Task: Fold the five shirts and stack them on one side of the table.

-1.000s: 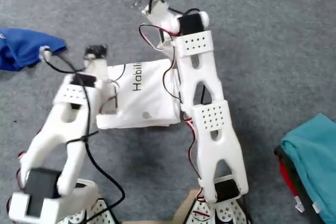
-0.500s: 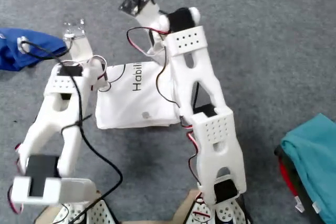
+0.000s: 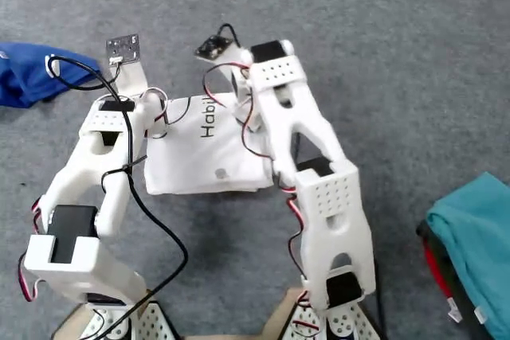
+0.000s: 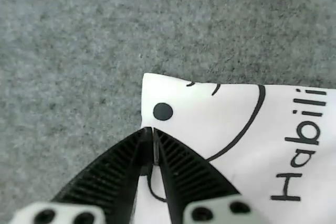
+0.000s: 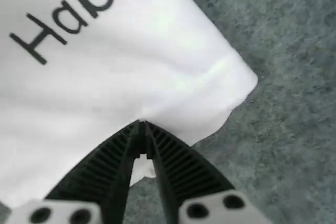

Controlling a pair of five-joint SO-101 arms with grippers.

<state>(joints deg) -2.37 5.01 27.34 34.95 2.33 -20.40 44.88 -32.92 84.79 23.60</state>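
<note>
A folded white shirt [image 3: 209,157] with black print lies flat at the table's middle. My left gripper [image 4: 152,129] is shut, its tips down at the shirt's [image 4: 226,124] left edge near a far corner. In the high view it [image 3: 153,114] sits under its wrist. My right gripper [image 5: 140,123] is shut too, its tips on the shirt's [image 5: 105,61] edge beside a rounded corner, and from above it [image 3: 239,95] is at the shirt's far right. I cannot tell whether either pinches cloth. A blue shirt [image 3: 32,73] lies bunched at the left edge.
A teal shirt [image 3: 474,236] lies on a dark and red pile [image 3: 434,264] at the right edge. Bare grey table [image 3: 398,77] stretches across the far side and the right of centre. Loose cables hang off both arms over the white shirt.
The left wrist has moved farther out, and the right one has come back from the far side toward the white shirt, dropping onto its far edge. The shirt itself has stayed put.
</note>
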